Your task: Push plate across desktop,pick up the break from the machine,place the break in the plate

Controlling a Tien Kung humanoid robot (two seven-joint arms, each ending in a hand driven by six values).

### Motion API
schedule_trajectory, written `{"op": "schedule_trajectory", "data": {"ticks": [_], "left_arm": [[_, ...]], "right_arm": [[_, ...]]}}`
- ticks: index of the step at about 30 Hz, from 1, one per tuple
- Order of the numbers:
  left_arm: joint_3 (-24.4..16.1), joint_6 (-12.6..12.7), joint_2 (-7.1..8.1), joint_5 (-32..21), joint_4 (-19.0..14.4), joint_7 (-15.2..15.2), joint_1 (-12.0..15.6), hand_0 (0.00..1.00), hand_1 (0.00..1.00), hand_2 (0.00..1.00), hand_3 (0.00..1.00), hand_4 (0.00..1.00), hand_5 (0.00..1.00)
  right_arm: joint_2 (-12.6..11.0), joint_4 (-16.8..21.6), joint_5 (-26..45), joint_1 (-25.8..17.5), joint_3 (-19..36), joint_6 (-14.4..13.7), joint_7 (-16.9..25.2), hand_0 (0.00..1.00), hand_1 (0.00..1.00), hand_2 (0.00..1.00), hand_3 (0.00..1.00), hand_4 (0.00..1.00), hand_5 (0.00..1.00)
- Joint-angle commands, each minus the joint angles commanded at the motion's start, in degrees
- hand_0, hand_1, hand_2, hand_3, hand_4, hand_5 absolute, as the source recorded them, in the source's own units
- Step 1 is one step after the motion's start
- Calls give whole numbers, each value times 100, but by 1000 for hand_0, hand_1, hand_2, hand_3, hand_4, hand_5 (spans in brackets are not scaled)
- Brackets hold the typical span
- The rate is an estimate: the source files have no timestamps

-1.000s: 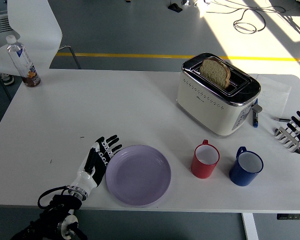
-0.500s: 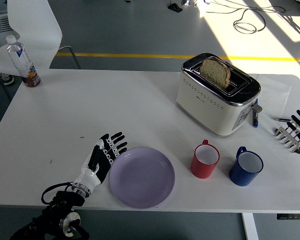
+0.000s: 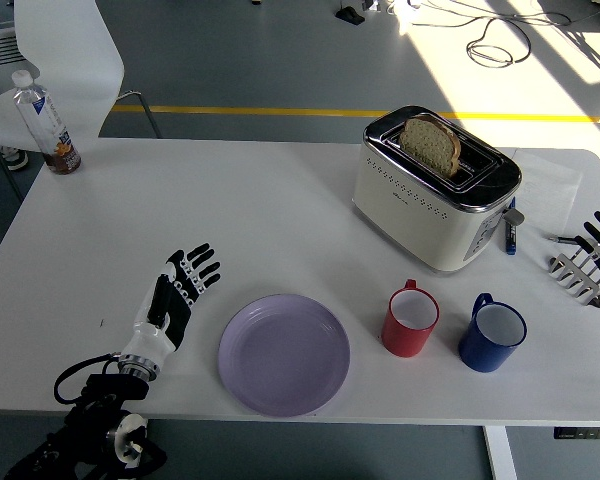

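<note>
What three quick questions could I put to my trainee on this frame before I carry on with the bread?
1. True or false: the slice of bread is already lying on the purple plate.
2. Which mug stands nearer the plate? A) the red mug B) the blue mug
3. Fill in: the left hand is raised above the table to the plate's ____, fingers spread, not touching it.

Key
1. False: the bread stands in the toaster slot and the plate is bare.
2. A
3. left. The right hand hovers open at the table's right edge.
</note>
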Motion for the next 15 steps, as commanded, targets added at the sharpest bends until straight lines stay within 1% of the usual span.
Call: {"op": "schedule_trajectory", "data": {"ticks": [2,3,4,5,6,8,9,11,14,15], "left_arm": [[-339,27,0,80,-130,30,80,810,826,859,782,515,998],[-474,37,0,119,-201,42,120,809,823,859,781,516,998],[-632,44,0,149,-263,52,152,809,823,859,781,516,998],[-829,51,0,190,-381,77,212,809,823,859,781,516,998],[-932,53,0,201,-417,84,229,809,823,859,781,516,998],[-1228,42,0,197,-595,121,321,809,823,859,781,516,998],[-1310,40,0,189,-631,126,339,809,820,857,780,514,998],[-1588,29,0,102,-797,146,432,809,820,857,780,514,998],[-1880,25,0,72,-946,162,518,809,820,857,780,514,998],[-1943,25,0,74,-970,164,533,809,818,857,779,513,998]], "right_arm": [[-42,136,-128,5,-41,-35,0,779,733,732,742,467,816],[-72,210,-202,8,-72,-58,2,779,735,733,742,477,772],[-97,281,-277,11,-96,-77,3,779,735,733,742,477,772],[-163,412,-428,33,-169,-154,21,779,735,733,742,477,772],[-182,457,-487,39,-190,-176,27,779,735,733,742,477,772],[-334,647,-795,130,-353,-340,76,779,735,733,742,477,772],[-367,685,-892,152,-389,-374,86,793,764,778,771,617,501],[-585,847,-1327,338,-621,-552,134,793,764,778,771,617,501],[-881,926,-1930,672,-961,-773,163,793,764,778,771,617,501],[-957,926,-2146,779,-1061,-822,164,844,811,851,848,717,391]]}}
